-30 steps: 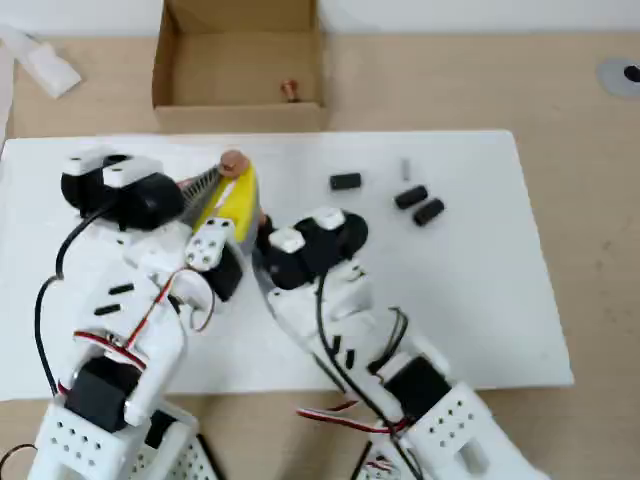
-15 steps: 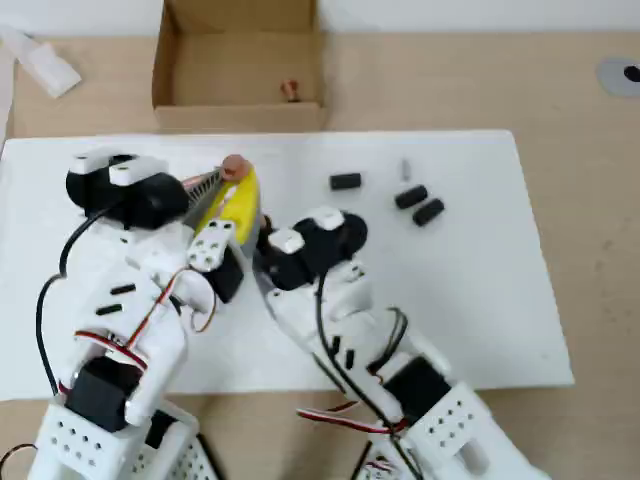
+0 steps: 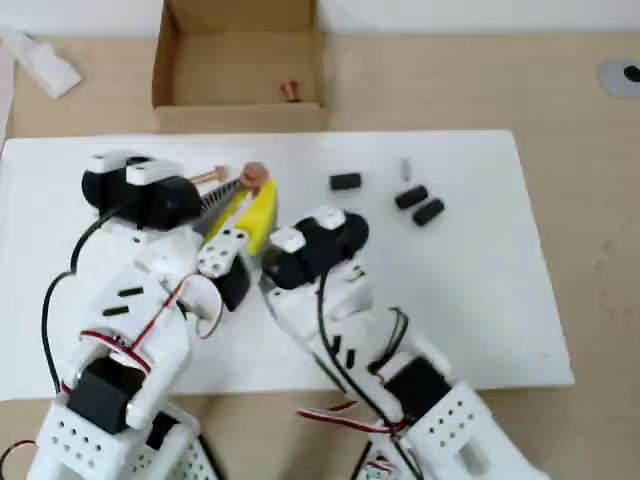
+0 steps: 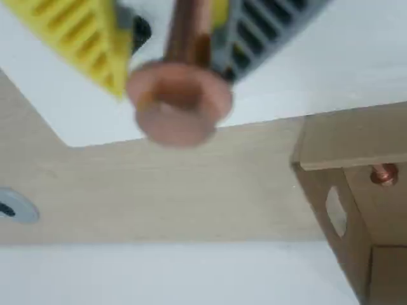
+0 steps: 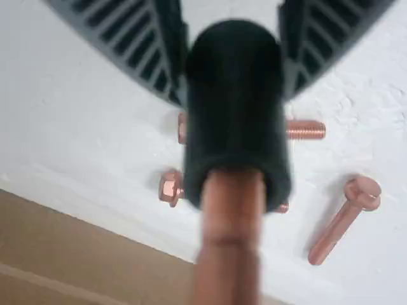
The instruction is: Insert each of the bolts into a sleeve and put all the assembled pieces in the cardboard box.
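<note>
Claws meet over the far-left part of the white mat [image 3: 480,300]. The left claw [image 3: 238,200], with one yellow finger and one grey, is clenched on a copper bolt [image 4: 180,108] whose head sticks out toward the cardboard box [image 3: 240,110]. The right claw [image 5: 232,76] grips a black sleeve [image 5: 235,127] between its dark ribbed fingers, and a copper shaft enters the sleeve's open end. Both arms rise from bases at the near edge of the wooden worktop [image 3: 560,90]. The left arm bends at the mat's left side and turns its claw rightward, while the right arm leans in toward it.

Three loose sleeves [image 3: 410,197] lie apart on the mat to the right, two of them close together. Three loose bolts [image 5: 343,219] lie on the mat by the claws. One more bolt [image 3: 289,90] lies in the box.
</note>
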